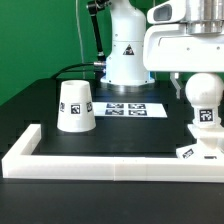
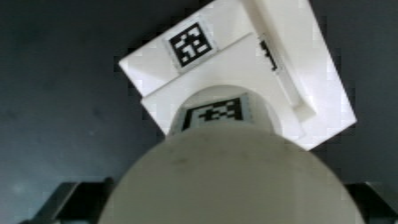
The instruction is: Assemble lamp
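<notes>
The white bulb [image 1: 200, 93] stands upright with its tagged stem on the flat white base [image 1: 209, 139] at the exterior view's right. My gripper [image 1: 197, 84] is above it, shut on the bulb's round head. In the wrist view the bulb head [image 2: 222, 175] fills the space between my dark fingers [image 2: 75, 200], and my gripper [image 2: 217, 208] is closed around it. The stem's tag faces sideways above the tagged base [image 2: 267, 60]. The white cone shade [image 1: 76, 105] stands alone on the black table at the exterior view's left, wide end down.
The marker board [image 1: 132, 108] lies flat in the middle of the table in front of the arm's base [image 1: 127, 60]. A long white rail-like border [image 1: 100, 162] runs along the table's front edge and turns back at the exterior view's left.
</notes>
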You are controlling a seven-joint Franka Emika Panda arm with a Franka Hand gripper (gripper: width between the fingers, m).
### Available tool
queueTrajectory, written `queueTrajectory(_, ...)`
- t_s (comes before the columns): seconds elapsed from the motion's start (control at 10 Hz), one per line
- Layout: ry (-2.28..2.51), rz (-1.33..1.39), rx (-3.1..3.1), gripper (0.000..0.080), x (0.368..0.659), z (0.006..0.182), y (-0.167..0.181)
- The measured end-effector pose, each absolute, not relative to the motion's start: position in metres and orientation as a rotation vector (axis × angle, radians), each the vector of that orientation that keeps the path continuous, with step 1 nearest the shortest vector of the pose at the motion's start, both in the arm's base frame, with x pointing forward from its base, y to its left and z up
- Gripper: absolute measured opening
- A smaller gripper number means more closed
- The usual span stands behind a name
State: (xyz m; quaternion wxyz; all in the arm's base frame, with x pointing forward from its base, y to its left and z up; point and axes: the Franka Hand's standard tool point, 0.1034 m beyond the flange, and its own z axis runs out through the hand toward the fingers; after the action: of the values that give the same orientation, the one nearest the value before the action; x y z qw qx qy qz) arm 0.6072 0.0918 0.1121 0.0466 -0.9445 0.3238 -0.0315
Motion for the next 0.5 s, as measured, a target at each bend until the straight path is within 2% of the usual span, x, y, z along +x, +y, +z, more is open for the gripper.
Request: queueTrajectory(0.5, 1.521, 0.017, -2.615, 0.0577, 0.6041, 0.1101, 0.1006)
